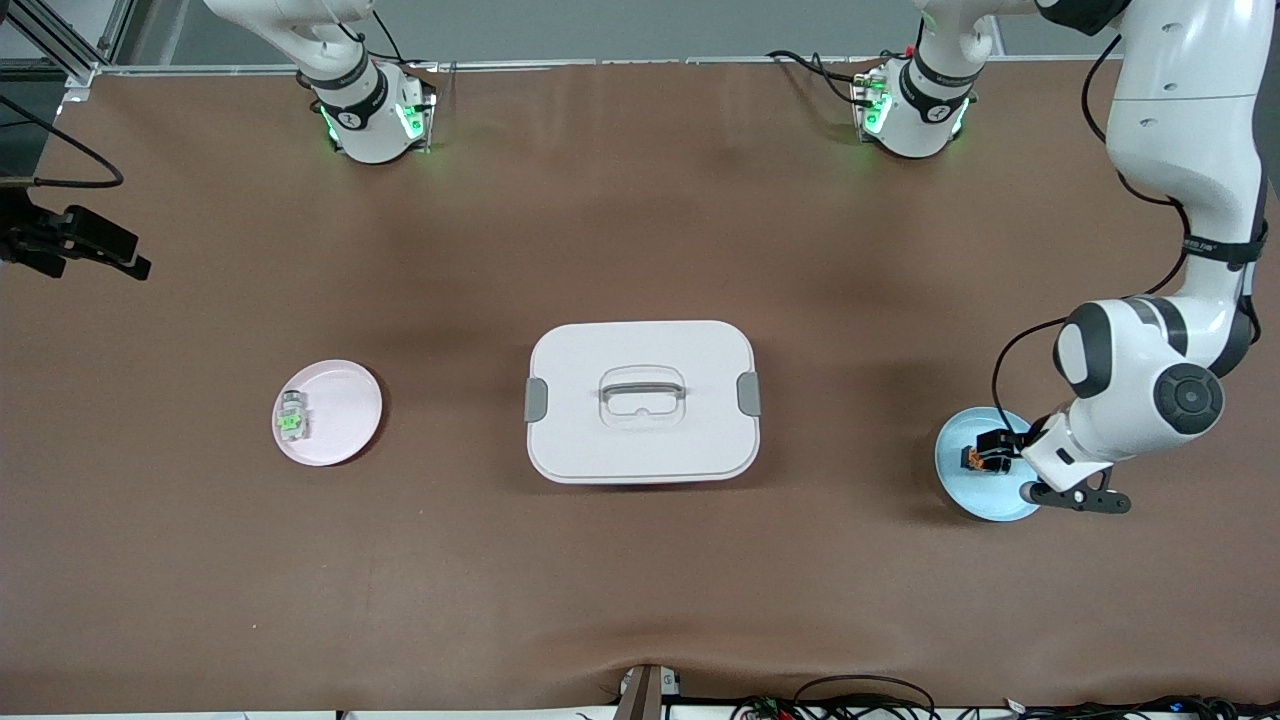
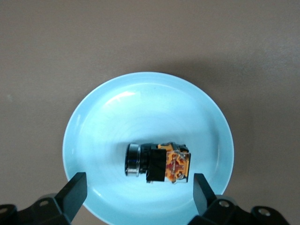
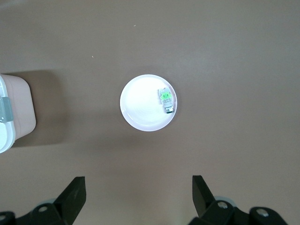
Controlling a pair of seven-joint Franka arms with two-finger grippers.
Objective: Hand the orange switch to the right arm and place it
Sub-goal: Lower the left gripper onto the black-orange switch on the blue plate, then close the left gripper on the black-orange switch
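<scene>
The orange switch (image 2: 159, 162) lies on its side in the middle of a pale blue plate (image 2: 140, 98) at the left arm's end of the table, its orange part toward one finger. My left gripper (image 2: 139, 192) hangs low over that plate, open, its fingers (image 2: 77, 190) still above the switch, not yet around it. The front view shows the same: the left gripper (image 1: 997, 446) right above the switch (image 1: 975, 459) on the blue plate (image 1: 962, 492). My right gripper (image 3: 137, 197) waits open and empty, high over the bare table by a pink plate (image 3: 140, 105).
A white lidded box with a handle (image 1: 640, 400) stands mid-table between the two plates. The pink plate (image 1: 345, 410) at the right arm's end carries a pale switch with a green part (image 1: 291, 417). Brown table mat lies all around.
</scene>
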